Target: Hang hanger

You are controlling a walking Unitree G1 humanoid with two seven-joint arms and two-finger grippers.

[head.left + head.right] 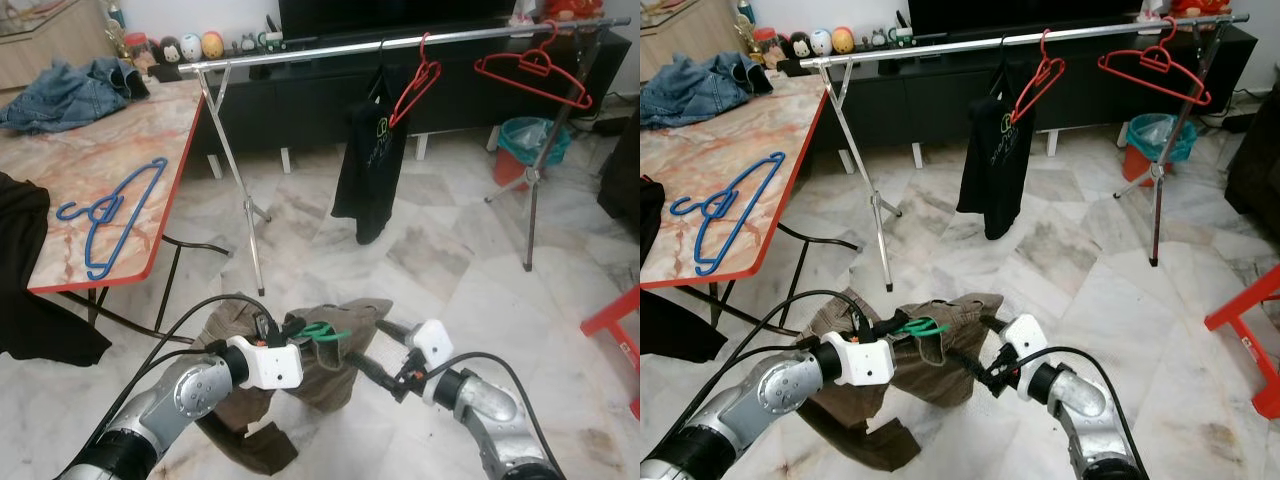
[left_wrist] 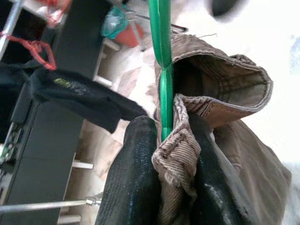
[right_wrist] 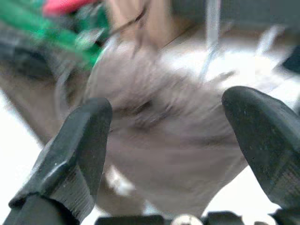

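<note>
A green hanger (image 1: 322,330) is threaded into a brown corduroy garment (image 1: 335,380) that hangs low in front of me, above the marble floor. My left gripper (image 1: 285,332) is shut on the garment's waistband and the green hanger (image 2: 161,56); the cloth is pinched between both black fingers (image 2: 133,178). My right gripper (image 1: 372,362) stands open just to the right of the garment. In the right wrist view its fingers (image 3: 70,154) are spread wide, with the blurred brown cloth (image 3: 159,117) beyond them. The steel clothes rail (image 1: 330,50) stands ahead.
On the rail hang two red hangers (image 1: 412,85) (image 1: 530,72) and a black shirt (image 1: 370,160). A marble table (image 1: 120,140) on my left holds a blue hanger (image 1: 110,210) and jeans (image 1: 70,95). A red stool (image 1: 615,325) and a teal bin (image 1: 530,140) stand on the right.
</note>
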